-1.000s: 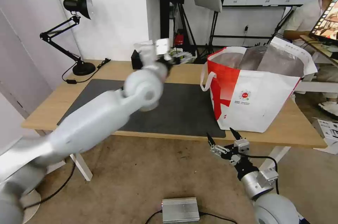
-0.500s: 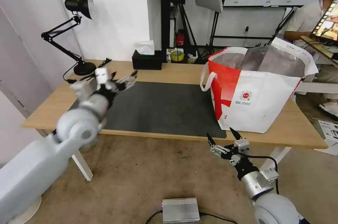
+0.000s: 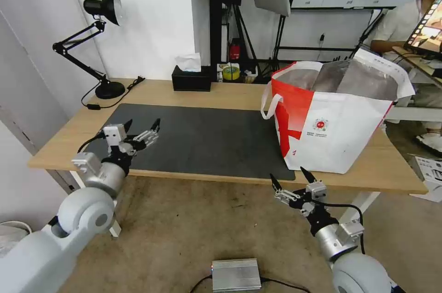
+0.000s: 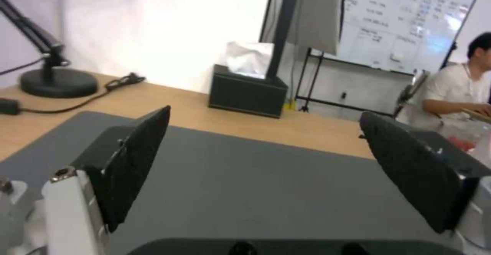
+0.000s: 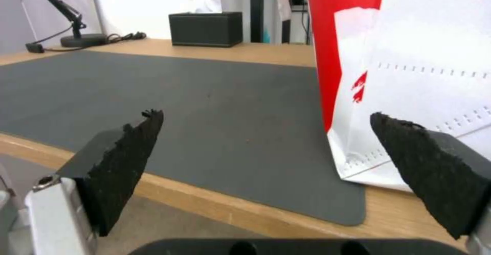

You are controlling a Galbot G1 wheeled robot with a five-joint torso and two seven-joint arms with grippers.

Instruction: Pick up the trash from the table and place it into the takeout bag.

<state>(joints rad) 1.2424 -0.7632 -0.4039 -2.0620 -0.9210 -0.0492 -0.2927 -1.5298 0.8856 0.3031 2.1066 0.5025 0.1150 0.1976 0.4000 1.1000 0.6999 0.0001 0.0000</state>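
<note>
Hovering with the left pincer (image 3: 142,124) spread wide over the mat (image 3: 207,141) on the tabletop (image 3: 230,93) — holding nothing. Waiting with the right pincer (image 3: 290,177) spread too, below the front edge. Standing soft and light, likely, the takeout bag (image 3: 336,132) — best taken by the stiff rim or loop handle (image 3: 268,102).

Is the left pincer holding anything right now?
No, the left pincer is open and empty above the dark mat.

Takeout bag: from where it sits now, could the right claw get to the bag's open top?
Probably yes, with a lift. The right claw hangs open below the table edge, just in front of the takeout bag. Nothing stands between them, but the bag's rim is well above it.
</note>
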